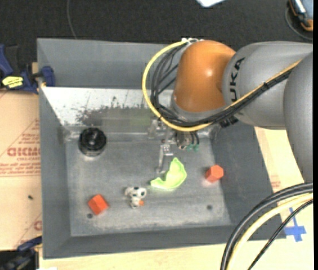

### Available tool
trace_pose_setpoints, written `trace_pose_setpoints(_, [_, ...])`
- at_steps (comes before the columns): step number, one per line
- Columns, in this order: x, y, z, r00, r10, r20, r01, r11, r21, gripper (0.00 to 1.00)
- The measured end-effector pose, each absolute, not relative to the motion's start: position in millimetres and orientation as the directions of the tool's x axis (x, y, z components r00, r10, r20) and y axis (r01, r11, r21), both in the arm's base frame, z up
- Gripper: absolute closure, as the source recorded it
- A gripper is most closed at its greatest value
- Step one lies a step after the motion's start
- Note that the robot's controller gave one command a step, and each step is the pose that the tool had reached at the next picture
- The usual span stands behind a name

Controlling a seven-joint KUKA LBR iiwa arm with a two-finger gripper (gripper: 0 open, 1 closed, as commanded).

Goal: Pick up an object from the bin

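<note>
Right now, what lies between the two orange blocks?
In the camera view, a small white-and-black thing and a green curved piece lie between them.

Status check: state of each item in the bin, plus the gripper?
green curved piece: lying on the bin floor, centre.
gripper: down low, at the green curved piece's upper left edge.
right orange block: on the floor, apart from the rest.
left orange block: front left, alone.
white-and-black ball: front centre, loose.
black round cap: lying flat, back left.
</note>
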State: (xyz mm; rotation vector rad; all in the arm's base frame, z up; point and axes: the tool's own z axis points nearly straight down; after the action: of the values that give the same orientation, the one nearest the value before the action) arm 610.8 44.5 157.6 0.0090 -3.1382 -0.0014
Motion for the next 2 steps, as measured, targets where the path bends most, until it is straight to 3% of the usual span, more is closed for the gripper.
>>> trace_pose_setpoints(1, [612.1, 44.4, 162.7, -1.000, -0.005, -0.004, -0.005, 1.000, 0.001, 0.00])
trace_pose_setpoints(2, [599.2, 13.0, 101.8, -0.996, -0.091, -0.004, -0.091, 0.996, 0.000, 0.00])
